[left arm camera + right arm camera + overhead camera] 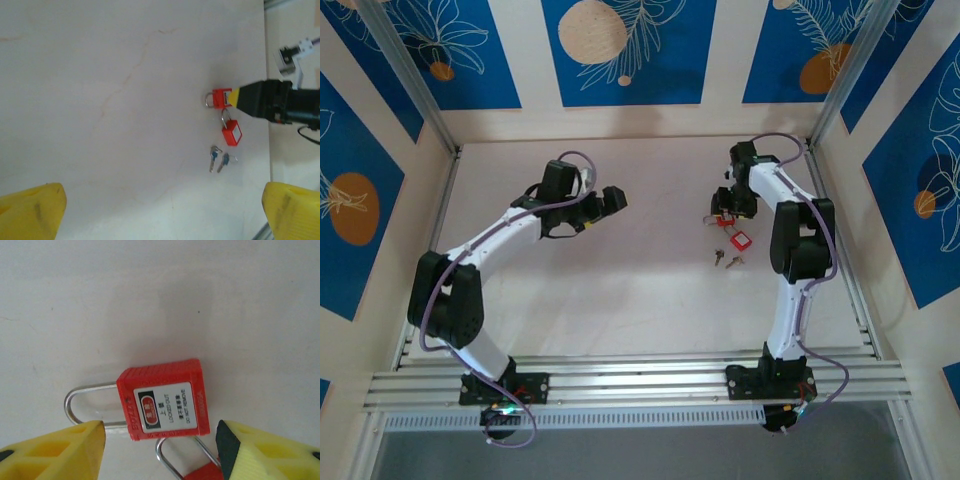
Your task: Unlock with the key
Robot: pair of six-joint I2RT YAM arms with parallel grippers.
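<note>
The right hand is low over the surface, in the upper right part of the top view. Its fingers stand apart, one on each side of a red padlock that lies flat; they do not clamp it. A second red padlock lies just beside it, with the keys below in the left wrist view. The left hand, left of centre, is spread wide and holds nothing.
</note>
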